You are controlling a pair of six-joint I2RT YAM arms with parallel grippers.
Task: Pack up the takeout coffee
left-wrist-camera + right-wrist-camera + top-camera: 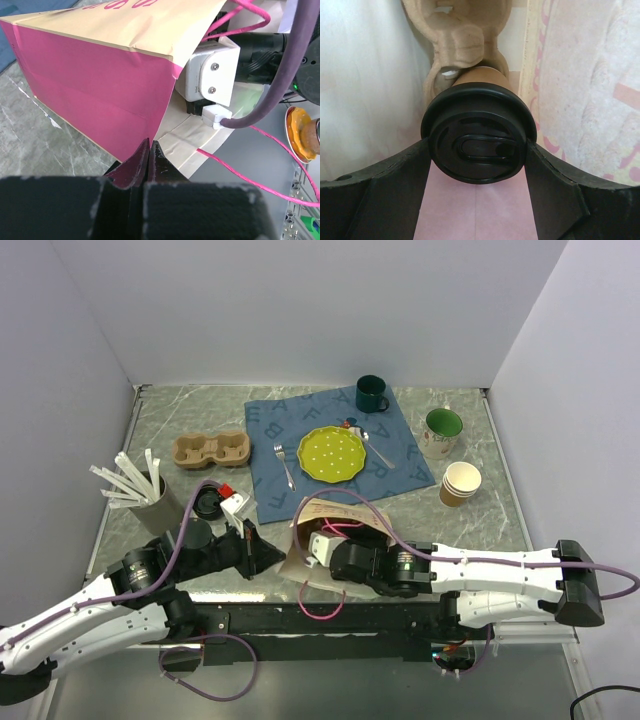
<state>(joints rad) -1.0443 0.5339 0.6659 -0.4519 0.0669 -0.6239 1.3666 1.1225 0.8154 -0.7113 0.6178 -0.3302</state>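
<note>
My right gripper (478,155) stands wide, both fingers (400,185) pressed against the black lid of the takeout coffee (479,127) — the cup is held inside the paper bag (100,85), a pulp cup carrier (462,35) just behind it. My left gripper (150,149) is pressed together — pinching the bag's pink edge.

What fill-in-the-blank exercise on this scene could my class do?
The right pincer grips the takeout coffee by its black ____.
The left pincer pinches the paper bag, whose side panel is coloured ____.
On the blue cloth, the yellow-green plate lies between a fork and a ____.
Missing words: lid; pink; spoon.
</note>
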